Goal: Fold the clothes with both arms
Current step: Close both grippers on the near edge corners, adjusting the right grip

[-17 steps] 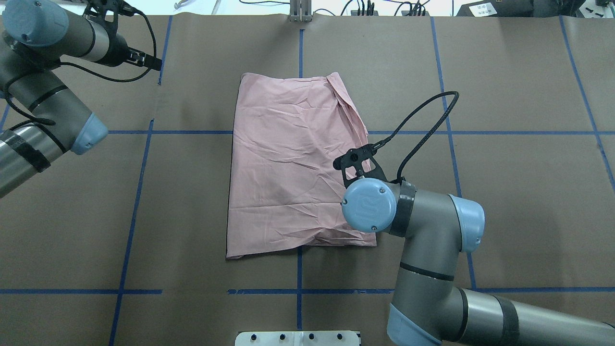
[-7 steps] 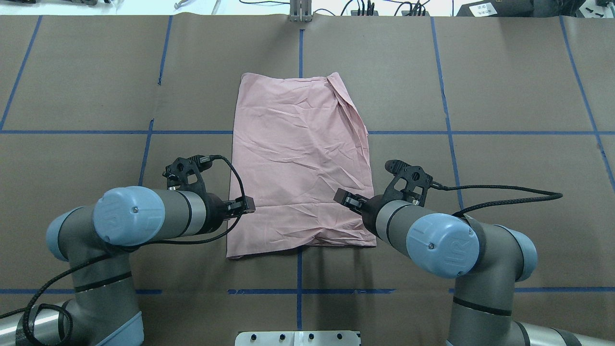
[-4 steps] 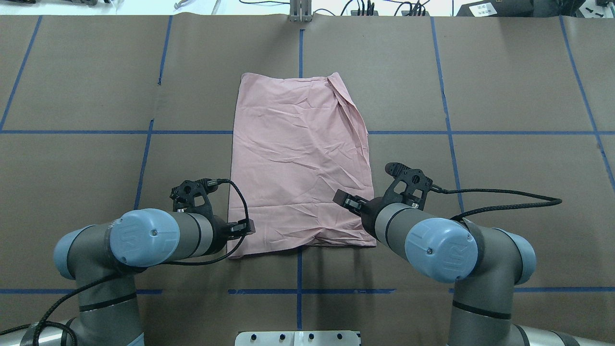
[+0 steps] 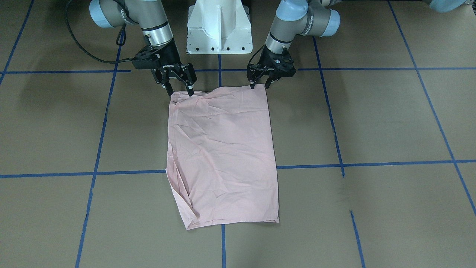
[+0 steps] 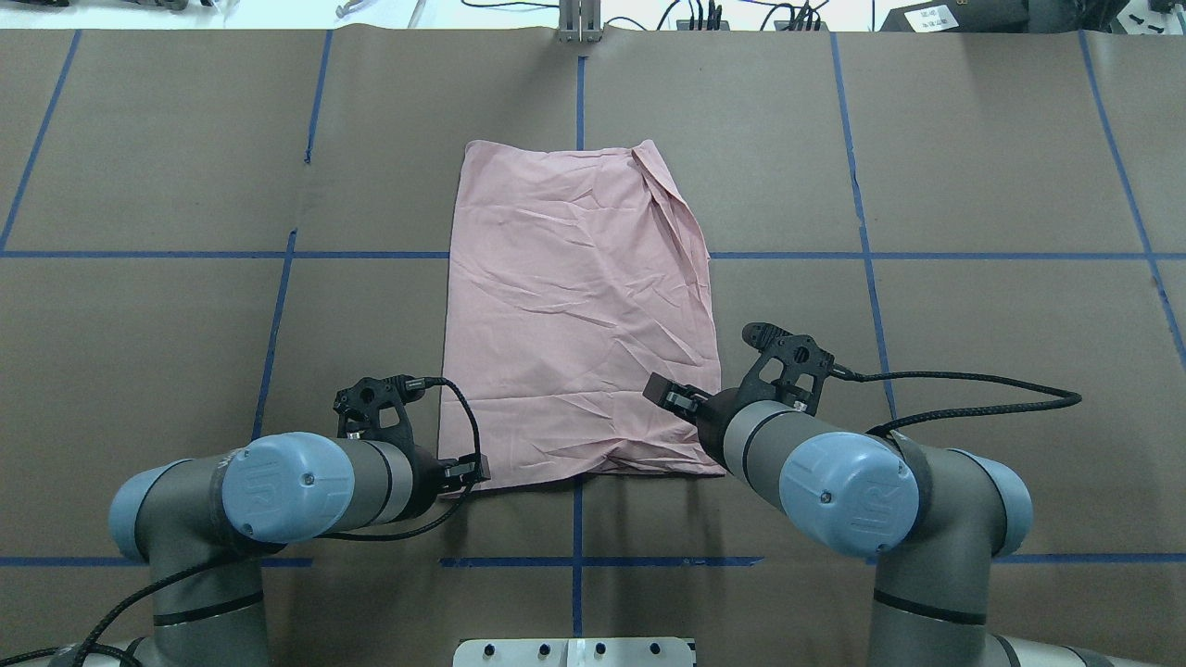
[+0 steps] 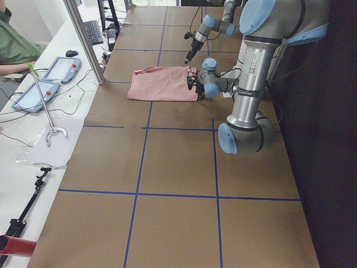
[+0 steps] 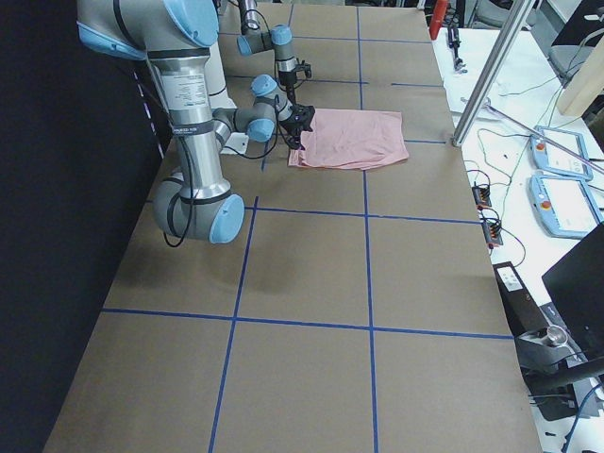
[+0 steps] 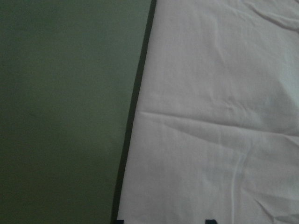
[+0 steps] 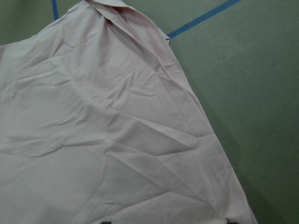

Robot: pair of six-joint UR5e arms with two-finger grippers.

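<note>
Evidently light, limp cloth: the T-shirt (image 4: 223,149) should be pinched at both robot-side corners, through all layers. Left gripper (image 4: 260,85) and right gripper (image 4: 179,90) hover there, jaws spread.

- A table (image 5: 1019,139) covered in brown paper is carrying a grid of blue tape (image 5: 139,252).
- A folded pink shirt (image 5: 574,306) is lying flat at its centre.

The left arm (image 5: 366,468) and right arm (image 5: 755,440) are silver-grey tubes with rounded light blue joint caps (image 5: 851,494), each cap embossed with a logo and studded with small screws. Black braided cables (image 5: 973,378) loop off both wrists. The left end effector (image 4: 259,86) and right end effector (image 4: 179,91) are black; the pedestal (image 4: 219,26) white.
</note>
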